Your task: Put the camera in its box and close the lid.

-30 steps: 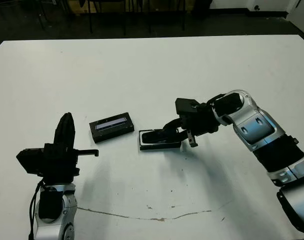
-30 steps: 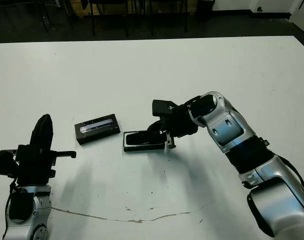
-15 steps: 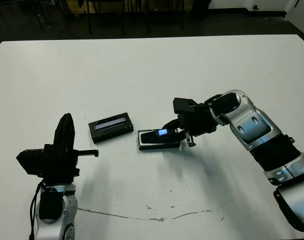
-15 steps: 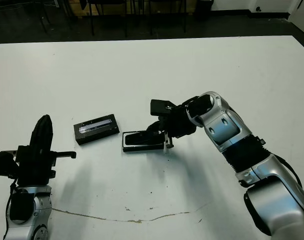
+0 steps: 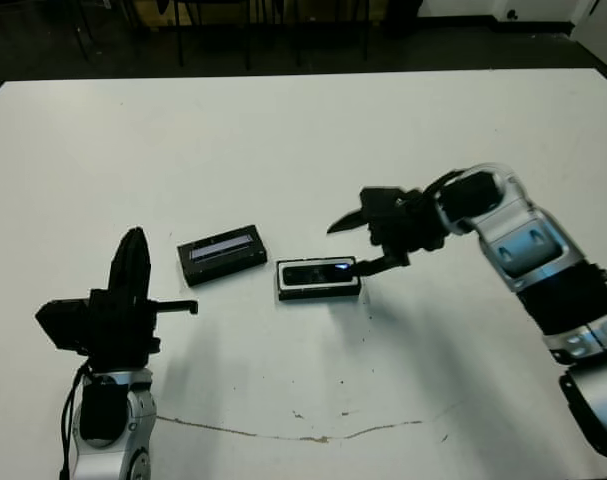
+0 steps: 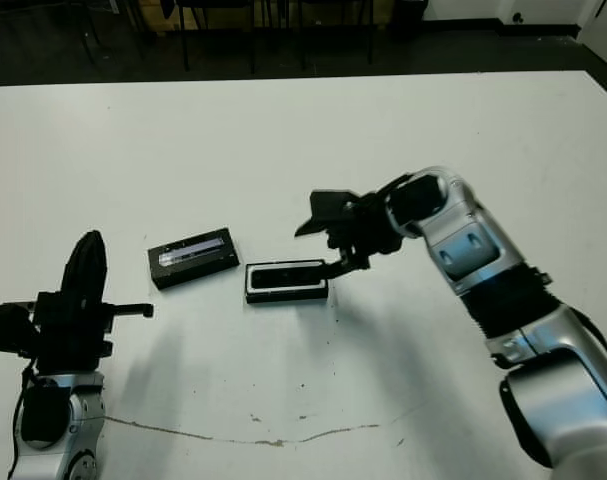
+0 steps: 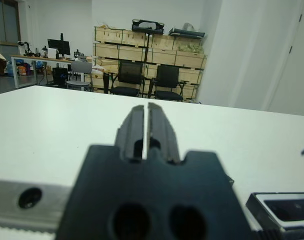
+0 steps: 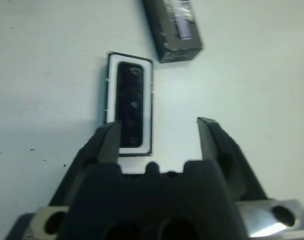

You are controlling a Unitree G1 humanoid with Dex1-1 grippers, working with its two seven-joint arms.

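Your right hand [image 5: 355, 243] hangs just right of the box [image 5: 319, 279], fingers spread wide and holding nothing, one raised, the other low by the box's right end. Your left hand [image 7: 145, 131] points about level over the tabletop's [image 5: 283, 140] left front, fingers pressed together, empty. The camera [image 8: 130, 104] lies inside the box; your right wrist view shows its white lining all round. The lid [image 5: 222, 254] sits just left of the box.

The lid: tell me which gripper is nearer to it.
Left. The left gripper stands raised just beside the lid. The right gripper hangs open past the box, on the lid's far side.
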